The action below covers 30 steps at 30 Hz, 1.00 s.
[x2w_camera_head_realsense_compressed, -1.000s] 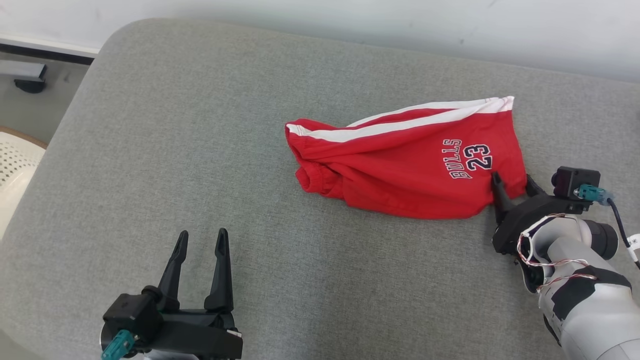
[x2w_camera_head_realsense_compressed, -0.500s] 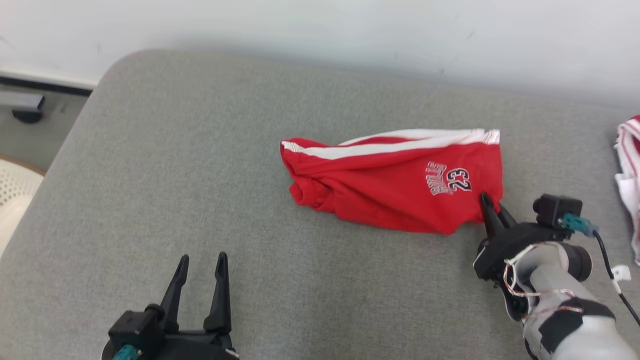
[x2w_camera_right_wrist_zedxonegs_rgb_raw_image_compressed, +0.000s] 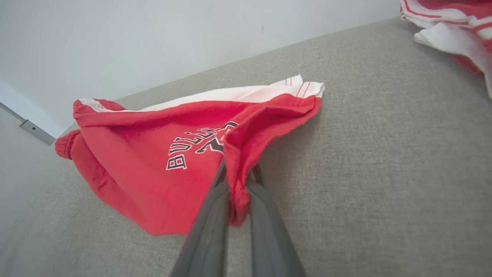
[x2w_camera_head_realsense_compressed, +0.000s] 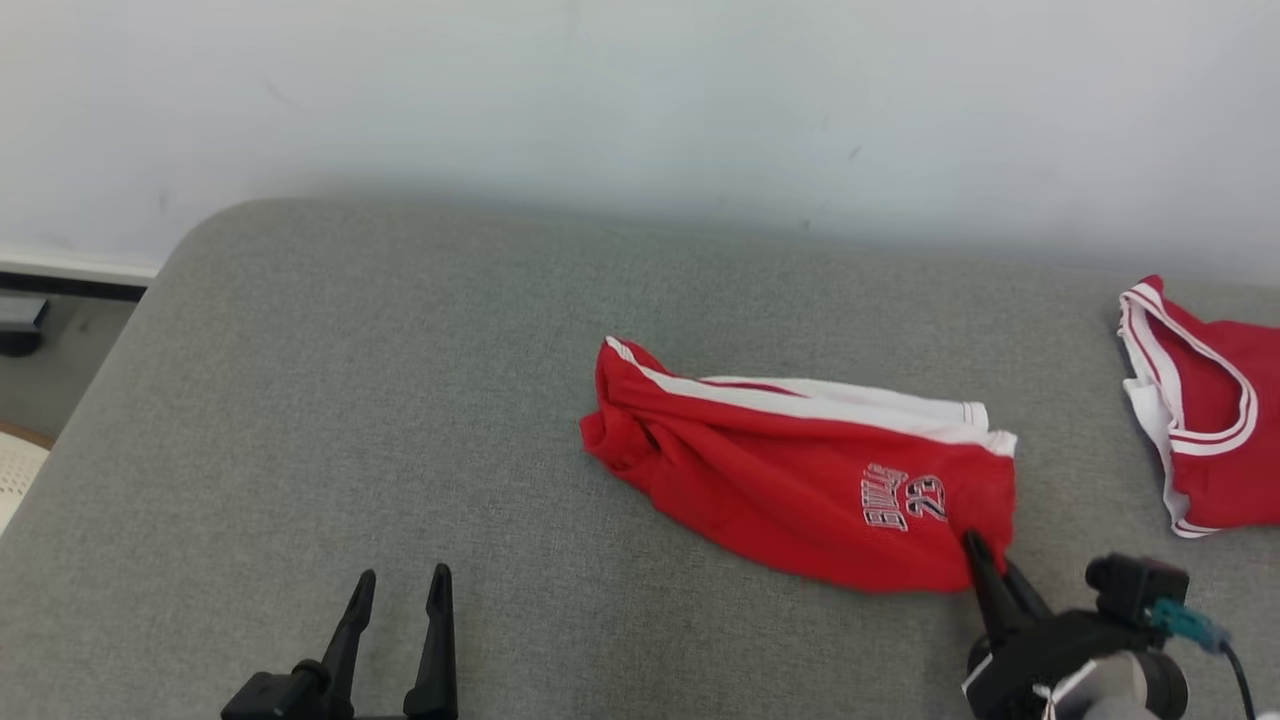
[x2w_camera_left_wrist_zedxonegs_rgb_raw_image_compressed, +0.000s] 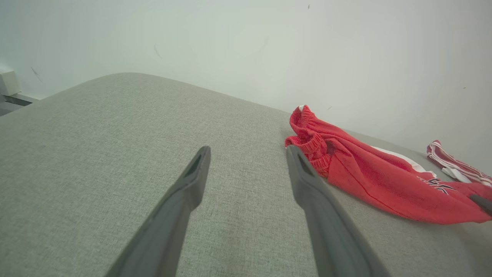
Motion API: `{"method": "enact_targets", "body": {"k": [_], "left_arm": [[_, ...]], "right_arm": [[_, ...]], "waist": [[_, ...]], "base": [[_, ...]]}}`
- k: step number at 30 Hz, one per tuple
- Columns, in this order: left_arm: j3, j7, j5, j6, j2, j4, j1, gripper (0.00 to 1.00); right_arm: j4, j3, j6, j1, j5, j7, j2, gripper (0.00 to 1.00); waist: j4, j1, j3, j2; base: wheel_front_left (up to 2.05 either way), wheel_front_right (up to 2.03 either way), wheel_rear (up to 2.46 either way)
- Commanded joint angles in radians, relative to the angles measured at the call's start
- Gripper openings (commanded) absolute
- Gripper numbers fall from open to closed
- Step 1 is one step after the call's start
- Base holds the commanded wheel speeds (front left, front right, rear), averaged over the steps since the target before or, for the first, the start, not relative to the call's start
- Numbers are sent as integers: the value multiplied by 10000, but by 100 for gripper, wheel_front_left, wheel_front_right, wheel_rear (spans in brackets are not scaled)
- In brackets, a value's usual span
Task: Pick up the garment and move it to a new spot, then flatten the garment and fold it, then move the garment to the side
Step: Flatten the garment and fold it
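The grey padded surface (x2w_camera_head_realsense_compressed: 350,400) carries the red shorts (x2w_camera_head_realsense_compressed: 790,490) right of its middle, bunched lengthwise. A second garment (x2w_camera_head_realsense_compressed: 1210,400), red and white, lies apart at the far right. A second ago the right gripper (x2w_camera_head_realsense_compressed: 988,560) stood wide at the shorts' near right corner. Now it is pinched closed on a fold of that hem. The left gripper (x2w_camera_head_realsense_compressed: 403,575) hangs fully spread, well left of the shorts, holding nothing.

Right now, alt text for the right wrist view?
The right gripper is shut on a fold of the red shorts, which lie on a grey cushion. A second red-and-white garment sits apart at the upper right.
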Motion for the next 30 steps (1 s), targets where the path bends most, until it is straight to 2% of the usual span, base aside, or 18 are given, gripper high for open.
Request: {"method": "enact_targets", "body": {"k": [1, 7, 8, 9, 14, 18, 22, 30], "left_arm": [[5, -24, 86, -36, 2, 15, 236, 100], [126, -24, 18, -63, 2, -104, 361, 100], [129, -23, 7, -70, 2, -94, 381, 100], [135, -23, 5, -75, 2, -90, 379, 100], [147, -23, -54, -79, 3, -115, 360, 100], [154, -23, 503, 18, 3, -187, 442, 100], [236, -23, 1182, 49, 2, -284, 573, 100], [366, -24, 1228, 19, 5, -149, 813, 100]], "right_arm": [[-166, 1, -20, 421, 45, -36, -28, 0], [-746, -379, -20, 1375, -56, 80, -76, 1], [-734, -433, -20, 1432, -147, 121, -77, 42], [-729, -479, -20, 1428, -248, 141, -53, 100], [-762, -844, -20, 1311, -769, 168, 40, 100], [-722, -1311, -20, 1084, -1201, 218, -32, 100], [-232, -1739, -20, 709, -1666, 578, 140, 100], [1437, -2222, -20, -201, -2199, 1041, 710, 100]], "waist": [[-89, 1, -172, 0], [-244, 1, -183, 0], [-270, 1, -168, 0], [-294, 1, -153, 0], [-372, 1, -128, 0], [-459, 1, -184, 0], [-545, 1, -272, 0], [-518, 1, -390, 0]], "base": [[0, 0, 0], [0, 0, 0], [0, 0, 0], [0, 0, 0], [0, 0, 0], [0, 0, 0], [0, 0, 0], [0, 0, 0]]}}
